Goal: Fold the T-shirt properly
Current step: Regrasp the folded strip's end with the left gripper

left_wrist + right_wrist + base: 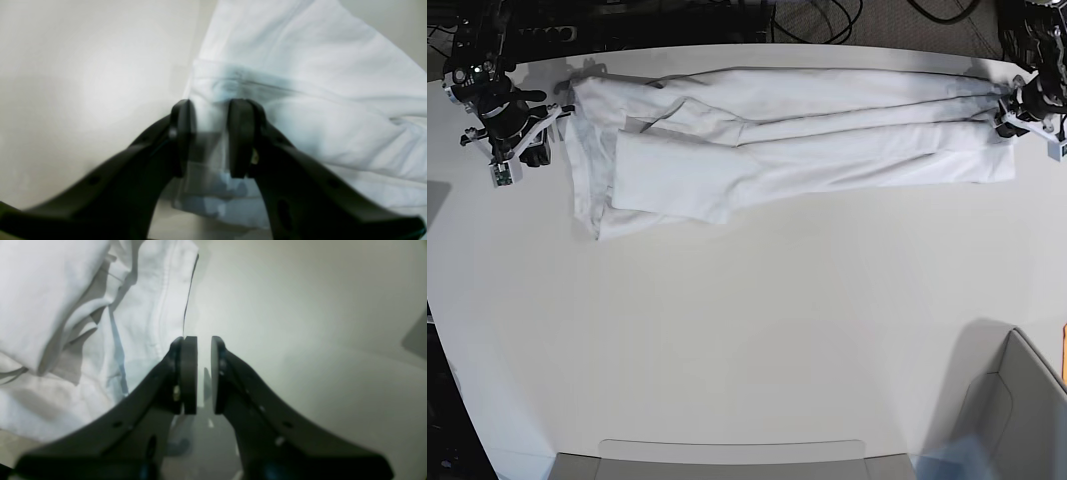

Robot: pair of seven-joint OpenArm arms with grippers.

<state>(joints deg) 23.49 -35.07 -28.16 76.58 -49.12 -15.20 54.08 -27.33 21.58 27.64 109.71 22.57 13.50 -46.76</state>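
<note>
The plain white thin-fabric T-shirt lies stretched along the far edge of the pale grey tabletop. The left end effector straddles a hem with jaws parted. The right end effector stands narrow beside the cloth, holding nothing. Risk: withdrawal may snag the hem and disturb the fold.
</note>
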